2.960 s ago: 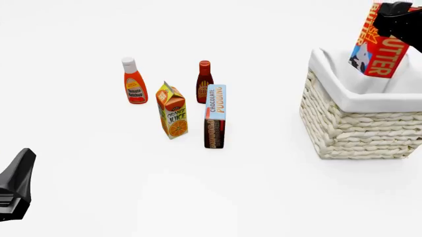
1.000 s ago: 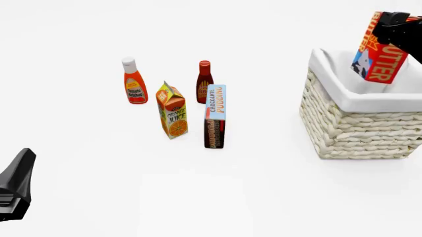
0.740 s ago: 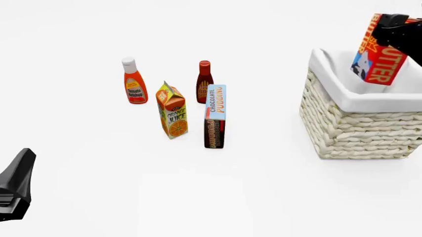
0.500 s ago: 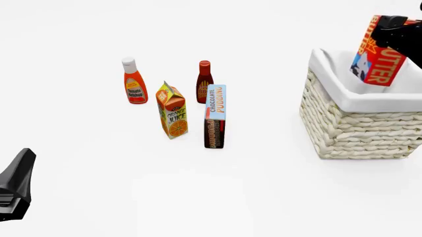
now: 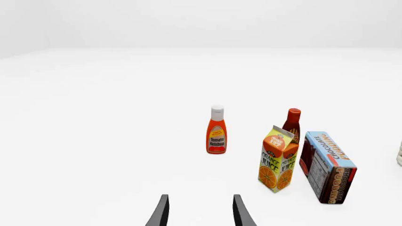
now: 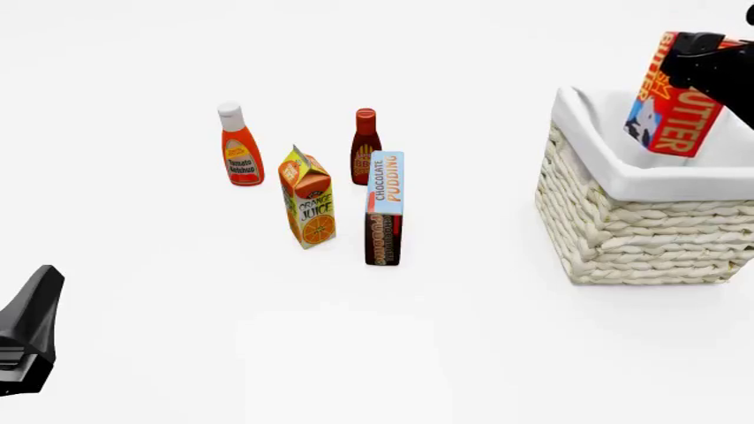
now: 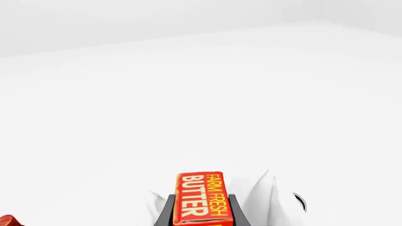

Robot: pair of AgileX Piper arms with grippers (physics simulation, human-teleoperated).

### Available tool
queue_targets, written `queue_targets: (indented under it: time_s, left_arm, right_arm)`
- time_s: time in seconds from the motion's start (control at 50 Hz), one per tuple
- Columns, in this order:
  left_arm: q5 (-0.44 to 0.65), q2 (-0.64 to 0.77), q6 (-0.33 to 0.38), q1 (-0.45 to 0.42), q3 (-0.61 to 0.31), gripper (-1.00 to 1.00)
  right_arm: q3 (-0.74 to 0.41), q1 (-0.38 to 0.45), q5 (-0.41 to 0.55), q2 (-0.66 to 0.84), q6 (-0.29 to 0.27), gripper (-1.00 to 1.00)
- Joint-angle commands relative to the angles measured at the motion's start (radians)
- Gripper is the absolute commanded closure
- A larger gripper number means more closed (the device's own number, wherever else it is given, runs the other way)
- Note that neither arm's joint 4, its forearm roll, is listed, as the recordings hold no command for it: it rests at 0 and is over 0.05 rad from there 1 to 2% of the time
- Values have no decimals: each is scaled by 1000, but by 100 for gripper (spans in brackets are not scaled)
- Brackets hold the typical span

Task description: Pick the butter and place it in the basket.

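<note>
The white worktop (image 6: 471, 353) carries everything. At its right side stands the cream wicker basket (image 6: 642, 234), its white cloth lining (image 6: 589, 132) folded over the rim. The right hand (image 6: 704, 64) is clamped on the butter box (image 6: 674, 110) and holds it tilted in the air above the basket's open mouth, its lower end dipping just below the far rim line in the front view; the right wrist view shows the "FARM FRESH BUTTER" face between the two fingers.

Left of the basket, well apart from it, stands a cluster of groceries: the chocolate pudding box (image 6: 384, 208), upright, with the orange juice carton (image 6: 307, 197) just beside it, a dark red sauce bottle (image 6: 365, 141) behind them, and a tomato ketchup bottle (image 6: 240, 146) farther left.

The left hand (image 5: 199, 212) hangs low at the near left, fingers parted and holding nothing.
</note>
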Motion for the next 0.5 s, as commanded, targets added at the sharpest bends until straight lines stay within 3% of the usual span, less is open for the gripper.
queue_targets:
  time_s: [0.02, 0.5]
  left_arm:
    - [0, 0, 0, 0, 0, -100]
    - [0, 0, 0, 0, 0, -100]
  right_arm:
    - [-16, -2, -7, -4, 19, 100]
    - [-21, -3, -4, 5, 21, 100]
